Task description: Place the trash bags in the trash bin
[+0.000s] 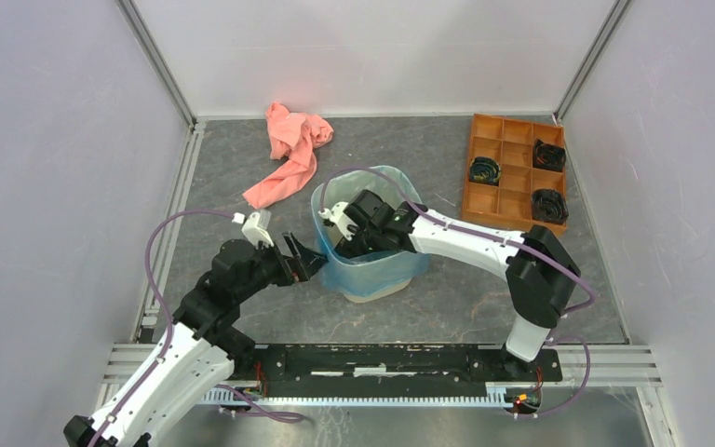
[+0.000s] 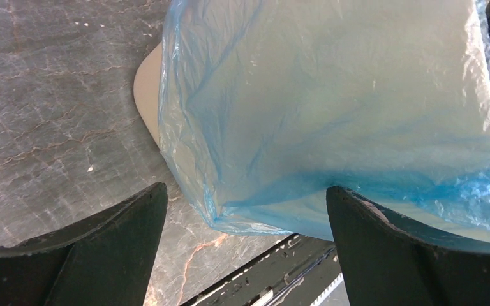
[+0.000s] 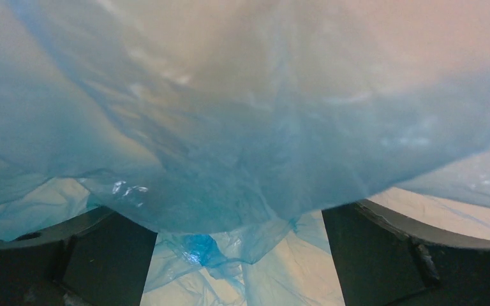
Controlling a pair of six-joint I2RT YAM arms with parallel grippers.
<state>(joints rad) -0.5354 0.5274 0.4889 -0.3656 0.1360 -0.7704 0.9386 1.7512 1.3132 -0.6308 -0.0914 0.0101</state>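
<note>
The cream-beige trash bin [image 1: 373,294] stands mid-table, wrapped in the translucent blue trash bag [image 1: 376,268], whose edge hangs down the outer walls. My left gripper [image 1: 309,261] is open just left of the bin's lower left side. In the left wrist view the bag [image 2: 332,115] covers the bin wall, a bare bin corner [image 2: 145,83] shows, and the bag's hem hangs between my open left gripper [image 2: 245,192]. My right gripper [image 1: 340,233] reaches inside the bin. In the right wrist view it [image 3: 236,220] is open, with crumpled bag film [image 3: 230,127] over and between its fingers.
A pink-salmon cloth [image 1: 290,154] lies at the back left. An orange compartment tray [image 1: 514,168] with black items [image 1: 549,154] sits at the back right. White walls enclose the table on three sides. A black rail [image 1: 382,358] runs along the near edge.
</note>
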